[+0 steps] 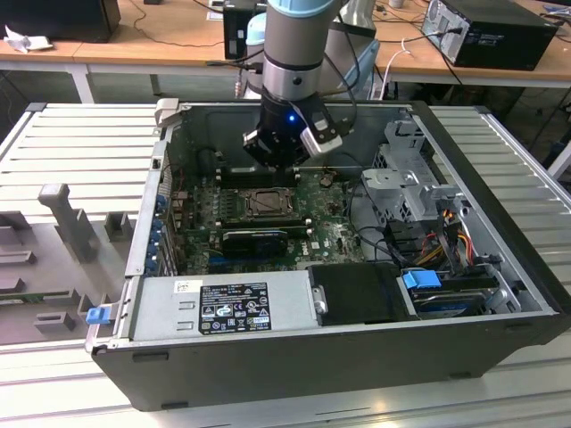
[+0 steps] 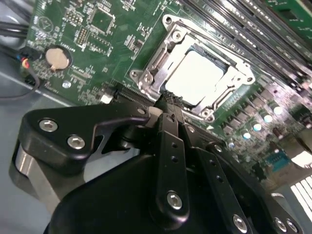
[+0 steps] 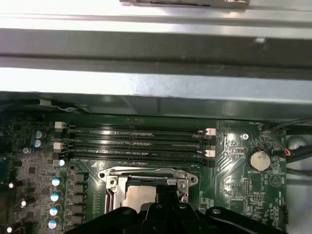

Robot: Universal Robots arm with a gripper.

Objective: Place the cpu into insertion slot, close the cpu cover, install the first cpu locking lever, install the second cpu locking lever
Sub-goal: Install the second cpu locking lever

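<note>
The cpu (image 2: 197,78) lies flat in the insertion slot (image 1: 268,203) on the green motherboard, its pale metal top showing through the window of the cpu cover (image 2: 148,73). The cover is down, framing the chip. My gripper (image 2: 168,100) is shut, its black fingertips pressed together at the socket's edge, close beside the cover frame. Nothing is pinched between them. In the first wrist view the cpu (image 3: 139,197) and the cover (image 3: 113,187) sit just beyond the gripper (image 3: 168,195). In the exterior view the gripper (image 1: 284,160) hangs just behind the socket.
Long black memory slots (image 3: 136,141) run beside the socket, and a coin battery (image 2: 57,57) sits on the board. The open case holds a power supply (image 1: 223,303), a metal drive cage (image 1: 406,174) and bundled cables (image 1: 437,227). The case walls (image 1: 161,178) enclose the board.
</note>
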